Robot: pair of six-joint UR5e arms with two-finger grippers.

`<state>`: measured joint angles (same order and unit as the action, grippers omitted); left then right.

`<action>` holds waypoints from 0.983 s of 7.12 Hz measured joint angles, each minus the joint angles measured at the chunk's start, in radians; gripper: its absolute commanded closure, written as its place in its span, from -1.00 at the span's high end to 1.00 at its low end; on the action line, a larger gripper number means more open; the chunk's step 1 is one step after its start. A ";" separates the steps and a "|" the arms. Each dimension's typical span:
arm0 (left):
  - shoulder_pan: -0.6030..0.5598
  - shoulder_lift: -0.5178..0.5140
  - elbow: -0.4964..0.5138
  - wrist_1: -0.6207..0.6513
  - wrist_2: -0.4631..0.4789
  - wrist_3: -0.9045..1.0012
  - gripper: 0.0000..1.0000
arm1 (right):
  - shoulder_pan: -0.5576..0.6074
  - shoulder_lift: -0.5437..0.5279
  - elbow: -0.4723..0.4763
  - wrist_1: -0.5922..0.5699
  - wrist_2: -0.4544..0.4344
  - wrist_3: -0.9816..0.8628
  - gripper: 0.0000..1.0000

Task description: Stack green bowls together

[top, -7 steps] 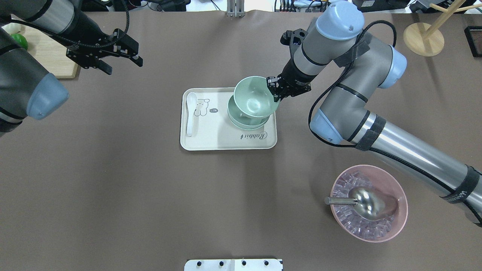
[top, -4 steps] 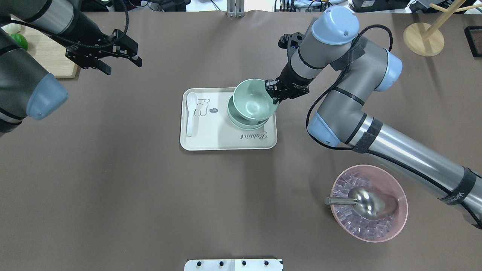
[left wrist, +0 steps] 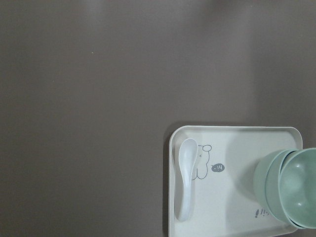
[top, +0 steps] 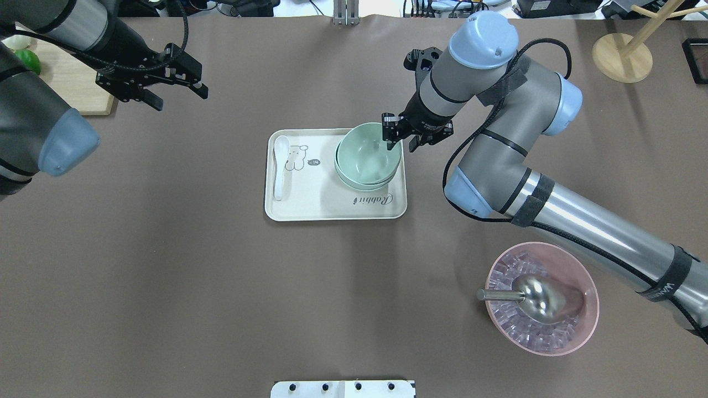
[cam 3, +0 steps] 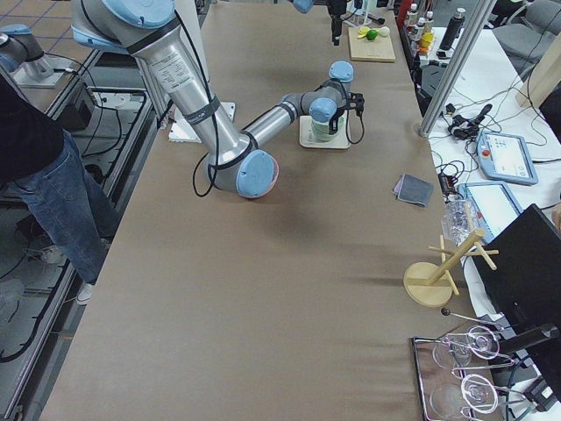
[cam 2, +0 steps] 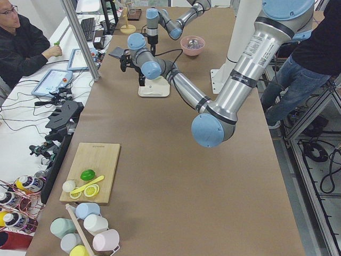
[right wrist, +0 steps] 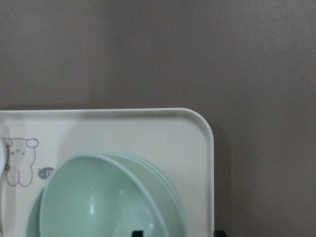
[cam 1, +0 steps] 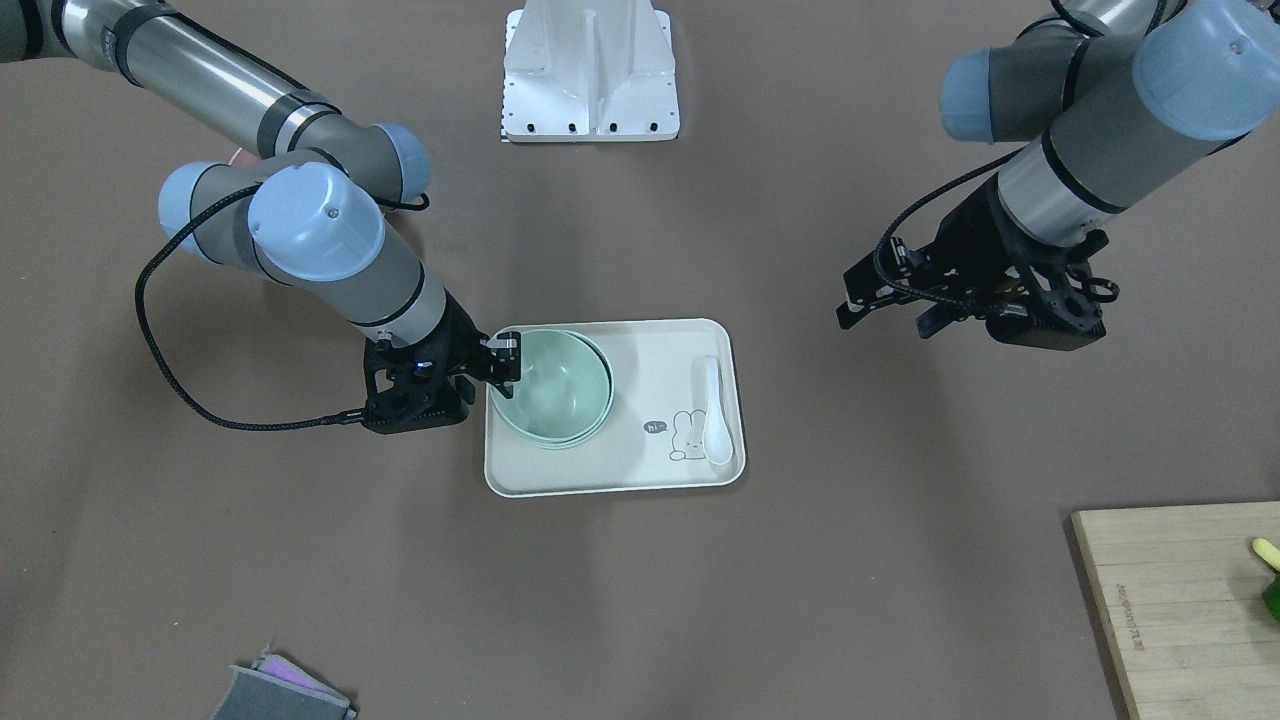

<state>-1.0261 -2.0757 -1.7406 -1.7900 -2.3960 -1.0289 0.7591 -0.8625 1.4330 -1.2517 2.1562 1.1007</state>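
The brown table [top: 166,276] is wide, but my work sits in its middle, on the cream tray [top: 310,204] with the rabbit print. The pink bowl [top: 587,316] of ice, well apart near my right arm's base, is not part of this job. The green bowls [top: 366,184] are nested in one stack at the tray's far right corner. I count what looks like three rims, though the lower ones are mostly hidden. The top bowl [top: 362,157] rests inside the others, a little off-centre and slightly tilted toward the spoon side. I judge the stacking itself done and the release in hand. My right gripper [top: 400,138] is at that bowl's rim on its right side, jaws spread well apart with the rim between them and gripping nothing. Next I should lift straight up so neither jaw catches the rim and drags the stack, then check that the top bowl sits level. My left gripper [top: 180,97] hovers over bare table far to the left, jaws spread and empty. The white spoon [top: 280,168] lies along the tray's left edge, clear of my path.
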 measured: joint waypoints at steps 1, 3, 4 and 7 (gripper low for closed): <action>0.000 0.000 0.000 0.000 0.000 0.000 0.95 | 0.003 0.007 0.001 0.000 -0.002 0.008 0.99; 0.000 0.000 0.001 0.000 0.001 0.000 0.95 | 0.016 0.015 0.003 -0.001 0.004 0.012 0.99; 0.001 0.000 0.003 0.000 0.002 0.000 0.95 | 0.020 0.016 0.004 -0.002 0.006 0.014 0.99; -0.037 0.008 -0.007 0.050 0.049 0.039 0.95 | 0.087 0.001 0.068 -0.038 0.108 0.053 1.00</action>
<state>-1.0631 -2.0674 -1.7478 -1.7401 -2.3473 -0.9903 0.8463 -0.8616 1.5009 -1.2894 2.2643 1.1540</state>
